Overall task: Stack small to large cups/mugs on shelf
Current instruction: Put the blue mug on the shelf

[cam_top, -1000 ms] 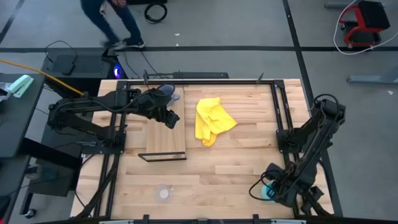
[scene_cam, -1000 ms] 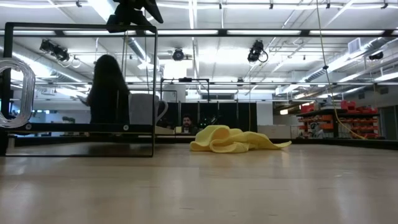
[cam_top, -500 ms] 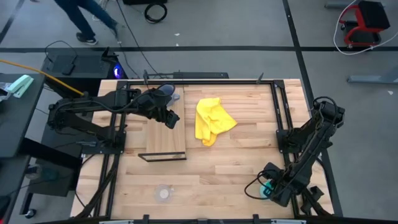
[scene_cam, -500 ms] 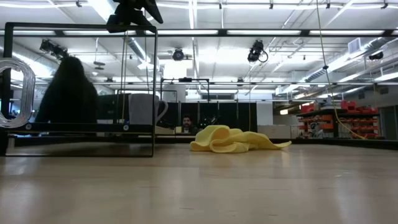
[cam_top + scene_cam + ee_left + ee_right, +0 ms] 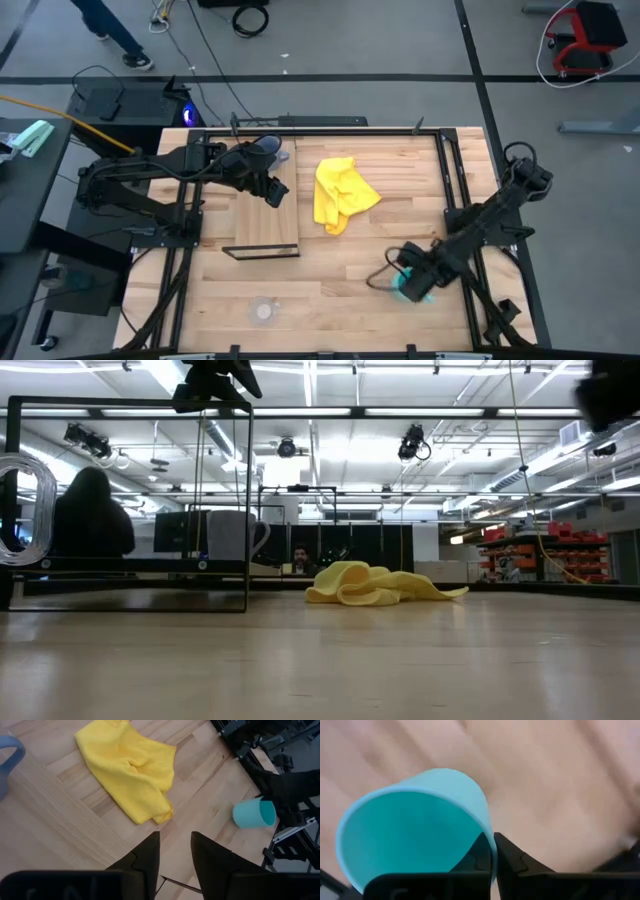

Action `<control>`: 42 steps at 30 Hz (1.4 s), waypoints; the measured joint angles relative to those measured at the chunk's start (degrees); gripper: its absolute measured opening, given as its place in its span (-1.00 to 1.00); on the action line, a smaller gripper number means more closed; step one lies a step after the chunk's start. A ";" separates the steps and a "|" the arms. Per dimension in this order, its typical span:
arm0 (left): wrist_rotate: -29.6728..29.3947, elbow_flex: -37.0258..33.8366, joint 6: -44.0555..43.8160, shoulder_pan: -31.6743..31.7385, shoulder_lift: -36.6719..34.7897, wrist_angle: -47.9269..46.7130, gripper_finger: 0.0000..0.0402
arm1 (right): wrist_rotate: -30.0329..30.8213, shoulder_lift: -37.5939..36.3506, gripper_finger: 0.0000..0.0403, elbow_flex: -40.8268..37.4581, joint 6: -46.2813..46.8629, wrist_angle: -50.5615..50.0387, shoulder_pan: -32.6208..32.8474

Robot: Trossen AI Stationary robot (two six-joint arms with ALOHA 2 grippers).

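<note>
Meanwhile, the right gripper (image 5: 410, 284) pinched the rim of the turquoise mug (image 5: 408, 287), one finger inside and one outside, over the pale tabletop (image 5: 340, 290) toward five o'clock. The left gripper (image 5: 277, 193), fingers slightly parted and holding nothing, hovered over the wooden shelf (image 5: 264, 232) at nine o'clock of the yellow cloth (image 5: 341, 193). The grey-blue mug (image 5: 266, 148) sat at the shelf's far end; the clear glass cup (image 5: 264, 311) stood toward seven o'clock. No writing was legible.
</note>
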 joint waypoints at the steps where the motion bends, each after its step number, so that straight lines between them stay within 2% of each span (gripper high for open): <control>1: 0.00 0.00 0.22 0.00 0.00 -0.02 -0.41 | 0.57 -0.65 -0.96 0.00 -2.07 0.02 -1.87; 11: 0.00 -0.02 0.53 0.00 0.00 1.33 -0.44 | 3.36 -5.10 -0.98 0.32 -25.13 0.00 -22.79; 17: 0.00 -0.02 0.53 0.00 0.10 6.64 -0.44 | 3.84 -3.30 -0.98 4.25 -39.36 0.23 -35.48; 21: 0.00 -0.02 0.51 0.07 0.37 7.80 -0.45 | 3.55 -0.67 -0.98 7.99 -47.54 0.00 -40.88; 29: 0.18 -0.07 0.02 0.00 1.99 8.14 -0.45 | 1.86 5.97 -0.98 12.06 -57.33 -2.02 -41.83; 42: 0.24 -0.02 -0.04 0.00 3.74 9.14 -0.44 | 0.80 10.89 -0.98 12.37 -59.52 -0.02 -40.92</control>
